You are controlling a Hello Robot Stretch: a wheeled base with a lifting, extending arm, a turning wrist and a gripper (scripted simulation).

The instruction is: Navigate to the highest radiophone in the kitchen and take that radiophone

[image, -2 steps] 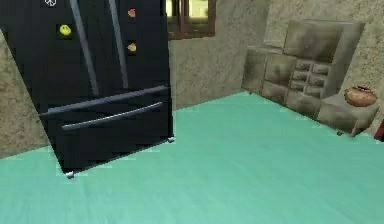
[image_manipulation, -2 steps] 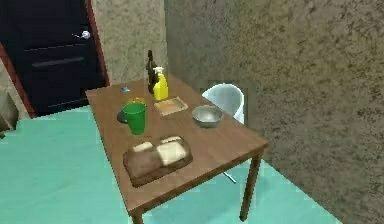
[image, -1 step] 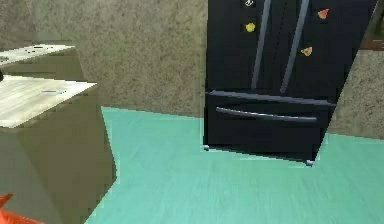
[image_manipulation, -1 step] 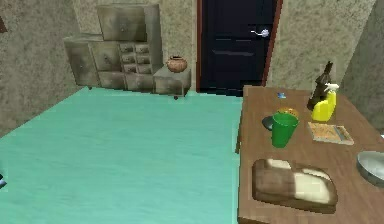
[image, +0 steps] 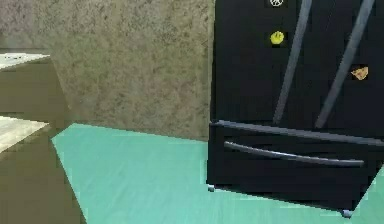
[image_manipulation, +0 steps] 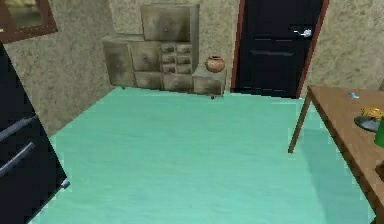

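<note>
Where the radiophone sits I cannot tell yet, nor my gripper's state. My step is to search high, I'd judge: turn slowly from the tall black 2-door fridge (image: 290, 90) (magnets on it), scanning the pale wooden countertop (image: 18, 128) and brown wooden table (image_manipulation: 345, 115).

In the forward view, the fridge (image: 295, 100) stands at the right against the wall (image: 130, 60), with a worktop (image: 20, 128) at the left. In the arm side view, drawers (image_manipulation: 160, 55) line the far wall and carry a pot (image_manipulation: 215, 64). A door (image_manipulation: 275, 45) is to their right, and a wooden table (image_manipulation: 335, 115) is at the right edge.
</note>
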